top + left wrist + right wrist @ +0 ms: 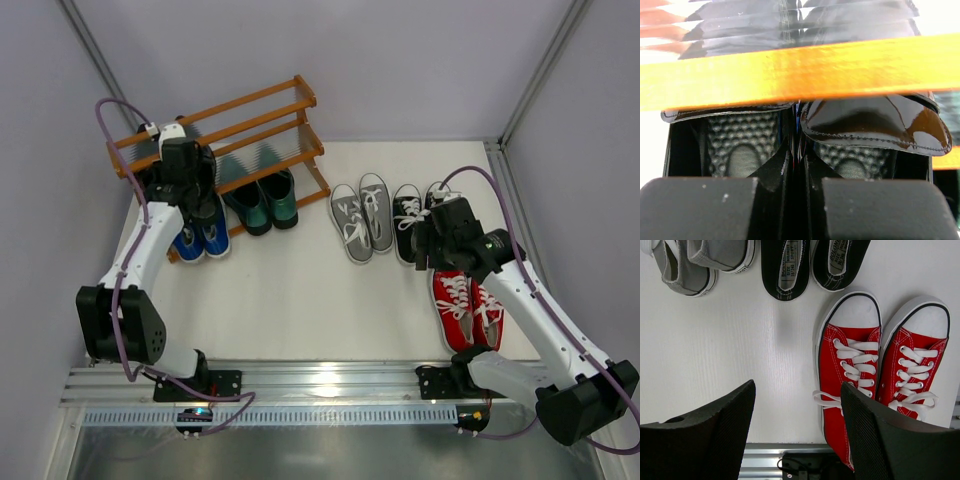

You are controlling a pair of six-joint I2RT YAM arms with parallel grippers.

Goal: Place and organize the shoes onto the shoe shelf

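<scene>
Black leather loafers point(875, 125) are side by side at the left end of the shoe shelf point(262, 108), partly behind an orange rail, with the left end effector point(790, 205) clenched on their adjoining inner walls. Right end effector point(797, 432) is released, hovering above the desk point(740, 350) just beside the red sneakers point(852, 357).

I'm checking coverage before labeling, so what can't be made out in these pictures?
- Top view: the left claw covers most of the black leather loafers; their tier on the shoe shelf is unclear.
- Left wrist view: a blurred orange rail crosses the loafers.
- Top view: the right claw covers part of the black-and-white sneakers.
- Right wrist view: the top edge cuts off the grey sneakers.
</scene>
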